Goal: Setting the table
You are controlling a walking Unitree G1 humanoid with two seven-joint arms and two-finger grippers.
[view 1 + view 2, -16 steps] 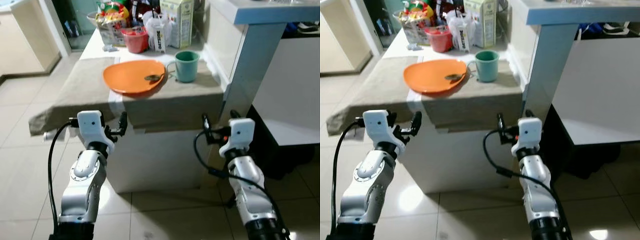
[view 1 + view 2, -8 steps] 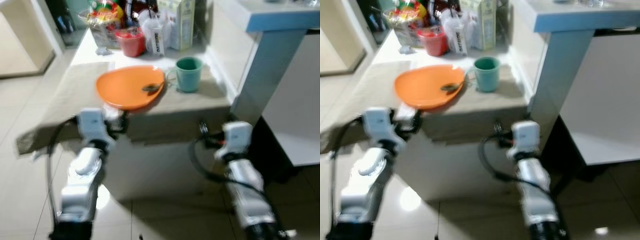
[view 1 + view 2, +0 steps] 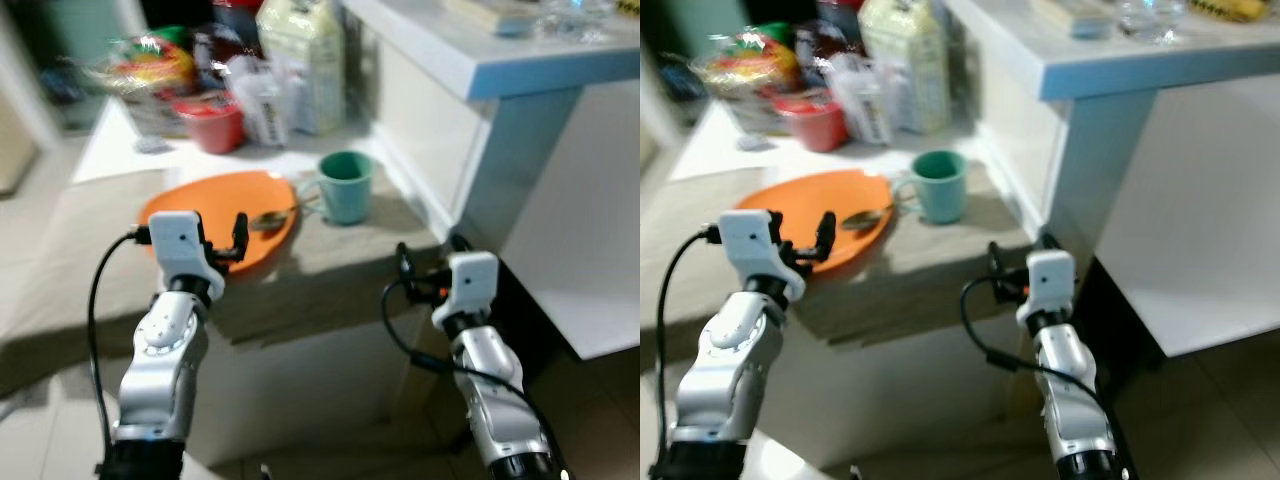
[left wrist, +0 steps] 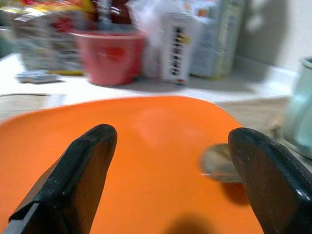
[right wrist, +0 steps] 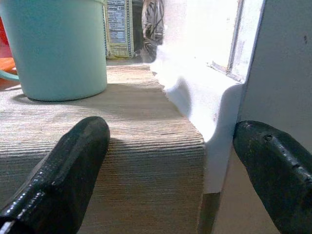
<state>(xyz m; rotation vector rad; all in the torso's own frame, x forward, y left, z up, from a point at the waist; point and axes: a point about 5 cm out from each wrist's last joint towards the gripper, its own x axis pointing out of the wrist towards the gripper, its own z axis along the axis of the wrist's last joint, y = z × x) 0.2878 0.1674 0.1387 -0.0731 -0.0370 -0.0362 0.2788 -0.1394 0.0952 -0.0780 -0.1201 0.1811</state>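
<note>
Left gripper [image 4: 168, 185], fingers spread, hovers over the orange plate [image 3: 215, 210]; the spoon [image 4: 219, 163] is blurred. Right gripper [image 5: 165, 165], released, faces the desk [image 5: 126, 146] edge near the cup [image 5: 61, 46].

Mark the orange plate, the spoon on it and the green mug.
orange plate [image 3: 215, 200], left eye view, bare middle.
spoon [image 3: 266, 220], left eye view, bowl.
green mug [image 3: 349, 190], left eye view, side wall.

A white counter [image 3: 330, 390] draped with a beige woven cloth [image 3: 70, 225] stands on a pale glossy tiled floor [image 3: 1210, 400]. Beside it rises a higher white shelf unit [image 3: 1110, 80], its top brightly lit.
</note>
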